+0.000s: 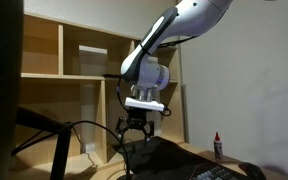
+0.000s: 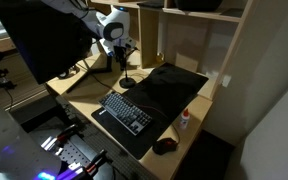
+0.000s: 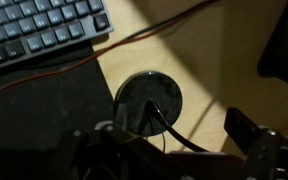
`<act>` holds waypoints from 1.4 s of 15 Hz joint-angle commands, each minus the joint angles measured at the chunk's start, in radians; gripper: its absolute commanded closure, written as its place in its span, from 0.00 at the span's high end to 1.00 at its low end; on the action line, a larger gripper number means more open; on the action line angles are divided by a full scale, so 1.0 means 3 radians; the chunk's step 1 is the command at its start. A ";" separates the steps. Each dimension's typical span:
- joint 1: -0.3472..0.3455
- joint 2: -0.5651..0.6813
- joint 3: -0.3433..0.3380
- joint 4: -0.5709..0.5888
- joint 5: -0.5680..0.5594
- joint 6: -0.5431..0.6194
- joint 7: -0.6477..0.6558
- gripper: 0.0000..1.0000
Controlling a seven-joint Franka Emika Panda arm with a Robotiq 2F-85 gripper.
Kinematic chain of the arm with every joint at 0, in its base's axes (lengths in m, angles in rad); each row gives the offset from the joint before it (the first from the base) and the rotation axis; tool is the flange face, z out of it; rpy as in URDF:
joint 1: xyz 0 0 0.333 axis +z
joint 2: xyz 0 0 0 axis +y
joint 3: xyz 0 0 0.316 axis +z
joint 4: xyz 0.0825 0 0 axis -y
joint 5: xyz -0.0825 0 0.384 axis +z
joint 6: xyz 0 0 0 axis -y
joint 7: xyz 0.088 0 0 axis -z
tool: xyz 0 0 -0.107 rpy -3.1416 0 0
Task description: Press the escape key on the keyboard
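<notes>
The black keyboard [image 2: 124, 110] lies on a dark desk mat [image 2: 169, 90] near the desk's front edge. It also shows at the wrist view's top left [image 3: 39, 30] and low in an exterior view [image 1: 209, 172]. My gripper [image 2: 123, 62] hangs above the desk beyond the keyboard's far end, not touching it. In the wrist view its fingers [image 3: 169, 140] stand apart, empty, over a round black disc [image 3: 149, 100] with a cable running from it. The same fingers also show spread in an exterior view [image 1: 134, 128]. I cannot pick out the escape key.
A black mouse [image 2: 164, 146] and a small red-capped bottle [image 2: 186, 120] sit on the desk past the keyboard's other end. The bottle also shows in an exterior view [image 1: 218, 145]. Wooden shelves [image 1: 84, 60] stand behind the desk. A dark monitor [image 2: 44, 40] and cables [image 3: 134, 40] lie close to the arm.
</notes>
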 commanded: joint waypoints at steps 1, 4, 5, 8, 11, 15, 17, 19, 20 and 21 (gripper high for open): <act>-0.0084 0.0025 0.0082 0.0090 -0.0035 -0.0168 0.0021 1.00; -0.0100 0.0084 0.0089 0.0194 -0.0034 -0.0278 0.0019 1.00; -0.0100 0.0095 0.0089 0.0197 -0.0034 -0.0279 0.0019 1.00; -0.0046 0.0401 0.0077 0.0443 -0.0224 -0.0481 0.0058 1.00; -0.0015 0.0459 0.0165 0.0329 -0.0329 -0.0556 -0.0128 1.00; 0.0007 0.0471 0.0248 0.0288 -0.0268 -0.0498 -0.0111 1.00; 0.0034 0.0472 0.0262 0.0303 -0.0268 -0.0498 -0.0093 1.00; 0.0025 0.0472 0.0256 0.0302 -0.0268 -0.0498 -0.0093 1.00; 0.0017 0.0472 0.0252 0.0302 -0.0267 -0.0498 -0.0093 1.00; 0.0015 0.0472 0.0251 0.0302 -0.0267 -0.0498 -0.0093 1.00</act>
